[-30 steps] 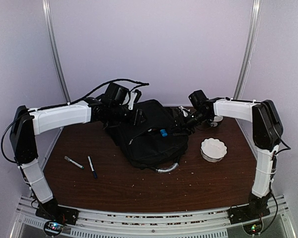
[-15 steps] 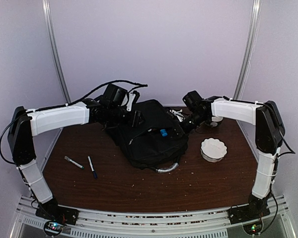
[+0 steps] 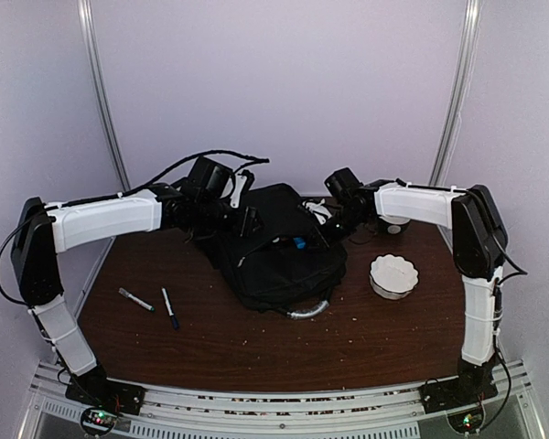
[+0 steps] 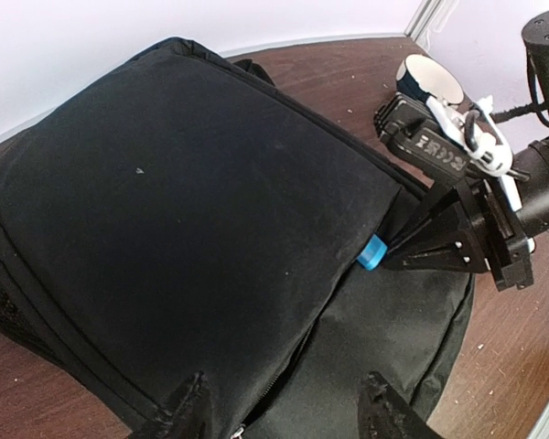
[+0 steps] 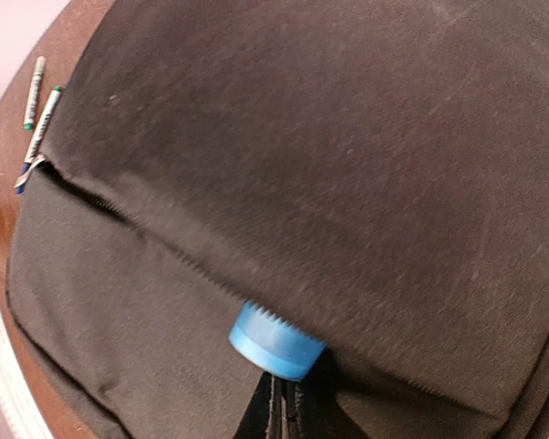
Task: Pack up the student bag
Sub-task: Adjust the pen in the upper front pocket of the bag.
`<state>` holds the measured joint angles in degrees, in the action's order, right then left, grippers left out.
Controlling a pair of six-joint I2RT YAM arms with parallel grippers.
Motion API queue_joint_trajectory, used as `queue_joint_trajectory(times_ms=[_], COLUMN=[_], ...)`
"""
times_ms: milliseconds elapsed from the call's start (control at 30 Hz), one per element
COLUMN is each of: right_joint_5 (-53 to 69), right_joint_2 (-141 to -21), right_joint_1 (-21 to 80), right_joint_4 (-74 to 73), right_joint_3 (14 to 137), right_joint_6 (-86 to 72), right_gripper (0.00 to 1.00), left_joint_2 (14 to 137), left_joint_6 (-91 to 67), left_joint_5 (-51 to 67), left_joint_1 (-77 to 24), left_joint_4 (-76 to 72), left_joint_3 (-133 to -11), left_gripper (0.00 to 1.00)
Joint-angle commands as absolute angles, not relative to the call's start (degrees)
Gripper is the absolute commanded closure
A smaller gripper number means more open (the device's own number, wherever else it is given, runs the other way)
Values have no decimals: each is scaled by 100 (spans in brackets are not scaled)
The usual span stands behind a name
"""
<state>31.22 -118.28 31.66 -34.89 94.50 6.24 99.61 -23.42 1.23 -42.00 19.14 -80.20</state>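
Observation:
The black student bag lies flat mid-table, grey handle toward the near side. A blue-capped thing sticks out of its zipper slit; only the cap shows, the rest is hidden inside. My right gripper is shut, its tips against the cap from behind; it shows in the left wrist view too. My left gripper is open over the bag, its fingers on either side of the zipper line, holding nothing.
Two pens lie on the brown table left of the bag, also in the right wrist view. A white scalloped bowl sits right of the bag. A dark mug stands at the back right.
My right gripper has come down a little and shut at the blue cap. The left arm has shifted only slightly.

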Motion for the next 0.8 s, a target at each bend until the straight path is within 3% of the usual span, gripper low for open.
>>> queue_joint_trajectory(times_ms=[0, 367, 767], right_joint_5=[2465, 1956, -171], right_joint_2=[-11873, -11968, -11840], right_joint_1=[3242, 3507, 4228], right_joint_4=[-3019, -1793, -302], right_joint_3=[9649, 9597, 8835], right_joint_6=[830, 1024, 2162], right_gripper=[95, 93, 89], left_joint_2=[9750, 9526, 9331], left_joint_6=[-2255, -2280, -2299], left_joint_5=[50, -144, -345], left_joint_1=[-4219, -4219, -4219], left_joint_4=[1841, 1856, 1885], left_joint_3=[-7924, -7800, -7635], left_gripper=[44, 44, 44])
